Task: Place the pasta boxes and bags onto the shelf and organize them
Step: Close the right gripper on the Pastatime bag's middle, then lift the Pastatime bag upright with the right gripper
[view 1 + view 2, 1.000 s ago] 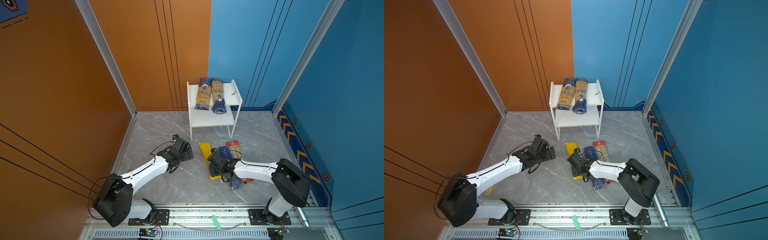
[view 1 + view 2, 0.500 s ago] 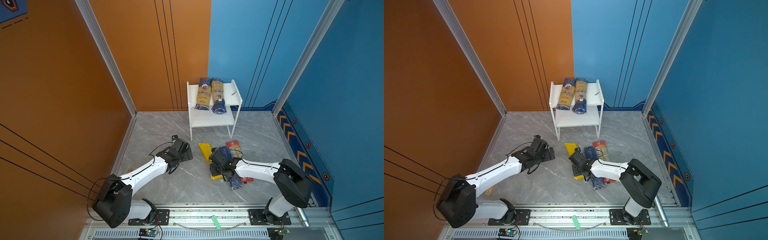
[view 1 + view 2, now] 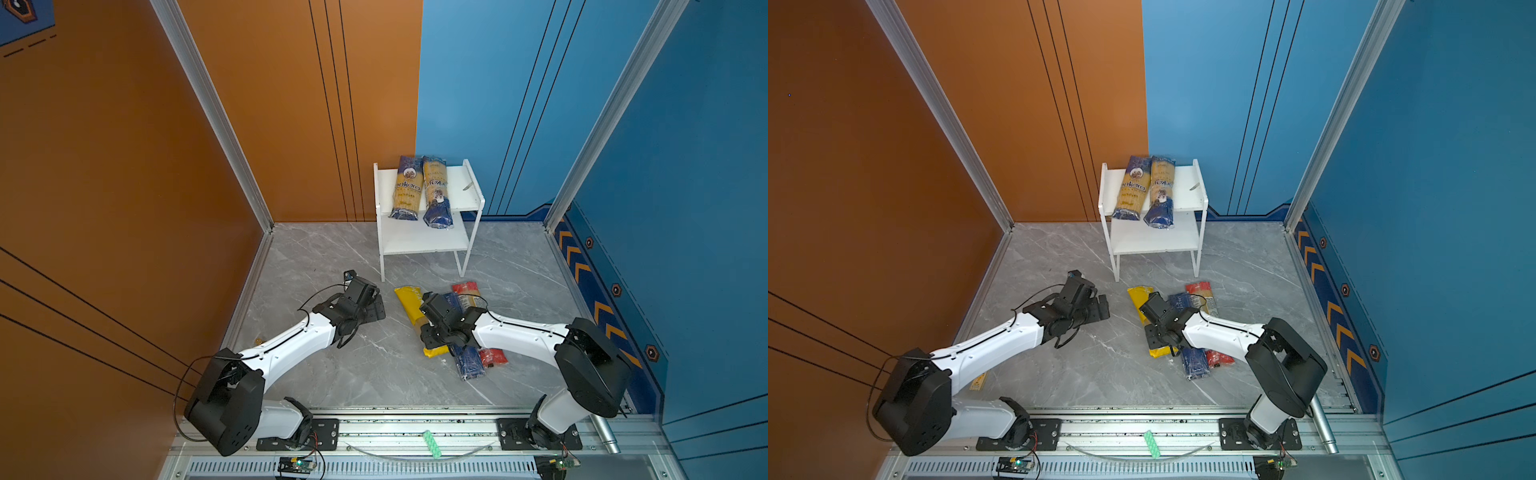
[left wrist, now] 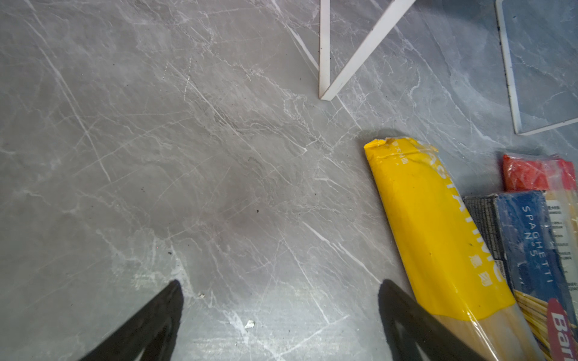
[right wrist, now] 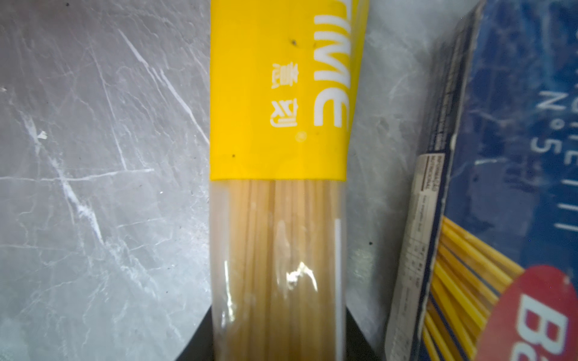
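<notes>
Left gripper [image 4: 280,286] hung spread over bare floor [image 3: 332,374], just beside the yellow pack [image 3: 409,301] (shelf [image 3: 419,245] legs near its far end); right gripper [image 5: 278,337] pinched that pack, which had shifted slightly since a second before.

Two ankara packs [image 3: 407,189] lie on shelf [image 3: 419,243]; yellow [image 3: 407,301], Barilla [image 3: 469,363], red-ended packs [image 3: 465,289] on floor [image 3: 332,249].

A robot lab cell: orange and blue wall panels [image 3: 291,104], marble-look floor [image 3: 374,374], arms [image 3: 291,345] on an aluminium rail [image 3: 415,430].

Grey marbled floor [image 3: 374,374] — orange wall [image 3: 291,104], blue wall [image 3: 478,83] (chevron skirting [image 3: 598,307]) — green strip [image 3: 431,444].
</notes>
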Motion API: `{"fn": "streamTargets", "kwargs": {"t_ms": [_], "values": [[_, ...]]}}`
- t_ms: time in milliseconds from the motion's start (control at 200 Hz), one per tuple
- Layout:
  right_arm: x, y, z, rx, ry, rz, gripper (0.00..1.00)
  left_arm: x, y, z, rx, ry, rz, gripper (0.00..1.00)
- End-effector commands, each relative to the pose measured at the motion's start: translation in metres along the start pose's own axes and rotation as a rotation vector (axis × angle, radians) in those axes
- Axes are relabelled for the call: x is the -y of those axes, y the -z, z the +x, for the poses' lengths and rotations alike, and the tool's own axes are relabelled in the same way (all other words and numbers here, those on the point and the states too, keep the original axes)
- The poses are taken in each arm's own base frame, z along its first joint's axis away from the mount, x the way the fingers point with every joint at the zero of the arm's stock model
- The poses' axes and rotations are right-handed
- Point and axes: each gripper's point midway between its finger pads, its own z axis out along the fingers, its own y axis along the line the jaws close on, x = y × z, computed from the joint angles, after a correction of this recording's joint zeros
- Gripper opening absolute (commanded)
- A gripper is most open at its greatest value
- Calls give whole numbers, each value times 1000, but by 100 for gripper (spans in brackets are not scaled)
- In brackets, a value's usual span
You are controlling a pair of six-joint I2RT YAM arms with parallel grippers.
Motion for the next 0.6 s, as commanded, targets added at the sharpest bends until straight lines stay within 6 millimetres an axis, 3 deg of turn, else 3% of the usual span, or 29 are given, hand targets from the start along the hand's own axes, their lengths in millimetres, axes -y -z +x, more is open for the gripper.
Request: {"fn": "streamTargets", "kwargs": {"t_ms": [0,596], "values": [[-17,28,-27,71,-4,-84,0,-5,3,1,-3,19,0,98],[0,75,-46,112,-92,-147,0,-1,-1,-1,-11,18,2,98]]}}
